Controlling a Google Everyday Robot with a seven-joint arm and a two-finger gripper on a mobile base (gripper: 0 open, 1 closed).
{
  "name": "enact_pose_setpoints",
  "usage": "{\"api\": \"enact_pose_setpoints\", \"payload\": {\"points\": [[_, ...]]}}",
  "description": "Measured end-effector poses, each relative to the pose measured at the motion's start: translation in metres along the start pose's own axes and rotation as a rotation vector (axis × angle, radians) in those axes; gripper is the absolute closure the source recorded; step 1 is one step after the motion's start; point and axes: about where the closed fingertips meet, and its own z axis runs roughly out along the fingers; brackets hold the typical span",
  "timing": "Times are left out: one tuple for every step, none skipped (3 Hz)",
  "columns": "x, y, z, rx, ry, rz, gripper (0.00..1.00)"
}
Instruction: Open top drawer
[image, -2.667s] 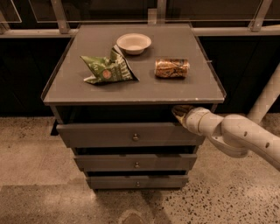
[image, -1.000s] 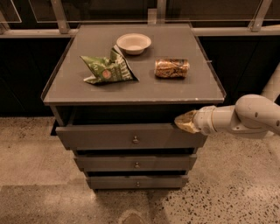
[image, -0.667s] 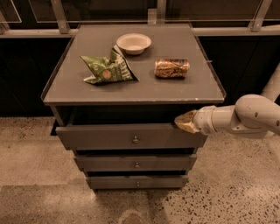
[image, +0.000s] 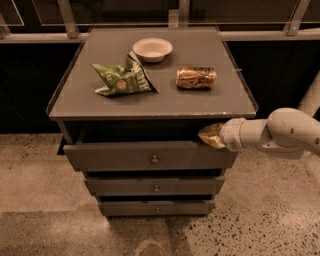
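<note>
The top drawer (image: 115, 157) is the widest grey front of three, with a small round metal knob (image: 154, 160) at its centre. It stands pulled out a little from the cabinet, with a dark gap above it. My gripper (image: 209, 135) comes in from the right on a white arm (image: 280, 132). Its tip sits at the drawer's upper right corner, just under the cabinet top.
On the cabinet top (image: 200, 102) lie a green chip bag (image: 122, 80), a white bowl (image: 152, 49) and a can on its side (image: 196, 78). Two narrower drawers (image: 155, 187) sit below. A railing runs behind. The floor is speckled.
Over the earlier frames the arm swung from a low diagonal reach to a level one from the right. The gripper stays at the drawer's upper right corner. The drawer has come out slightly further.
</note>
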Motion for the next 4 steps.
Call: {"api": "enact_pose_setpoints", "payload": {"points": [[0.0093,0.0013,0.0148,0.003,0.004,0.022,1.00],[0.0093,0.0013,0.0148,0.003,0.004,0.022,1.00],[0.0092,0.0033,0.0167,-0.009,0.018,0.016,1.00],[0.0092,0.0112,0.0130,-0.071,0.076,-0.002,1.00]]}}
